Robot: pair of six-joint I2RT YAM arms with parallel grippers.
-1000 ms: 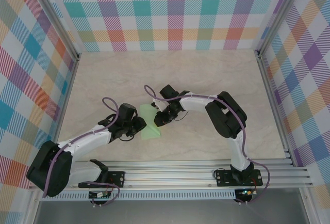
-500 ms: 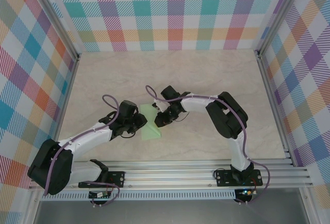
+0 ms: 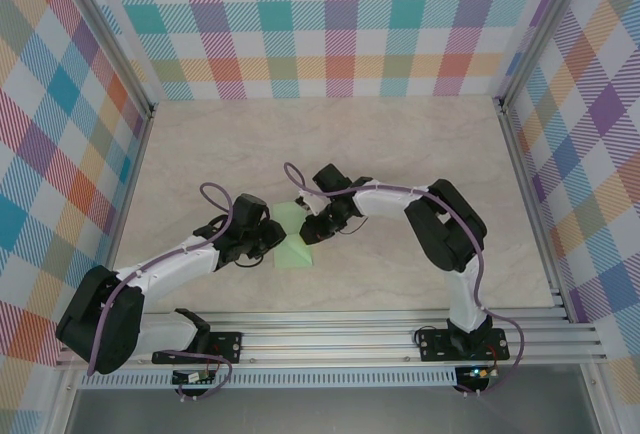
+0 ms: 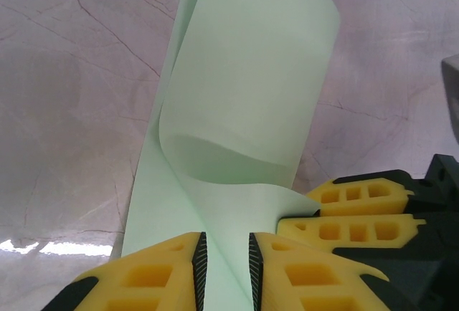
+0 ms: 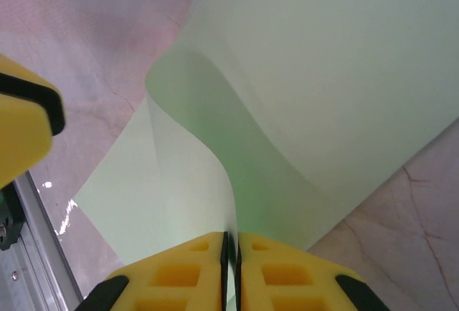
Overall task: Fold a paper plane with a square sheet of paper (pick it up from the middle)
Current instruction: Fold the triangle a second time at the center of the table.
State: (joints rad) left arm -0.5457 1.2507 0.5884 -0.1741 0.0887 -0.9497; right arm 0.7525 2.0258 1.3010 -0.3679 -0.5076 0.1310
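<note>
Checked pastel walls [image 3: 340, 24] close in a pale, marbled table [image 3: 400, 154], with an aluminium rail [image 3: 350, 334] running along its near edge. The 2 arms bend inward over the middle of the table and only a sheet of paper lies on it. Each claw crowds the other's working space, with the paper between them.

The square sheet of paper [image 4: 244, 74] is pale green and partly lifted. Its lower part lies on the table near the middle, while a broad flap curls up and over in a smooth bend.

The left claw [image 4: 224, 243] sits at the sheet's near-left edge. Its jaws stand a little apart, with green paper showing in the narrow gap. Whether the pads actually press it cannot be told.

The right claw [image 5: 231, 239] is closed to a hairline seam, pinching an upright edge of the sheet that rises straight out of that seam. Its yellow fingers [image 4: 351, 195] lie just beside the left claw, touching the paper's edge.

Compared with 1 second ago, the top view shows the 2 claws almost unmoved. About as much of the sheet lies between them, and its visible part has kept about the same size and shape.
</note>
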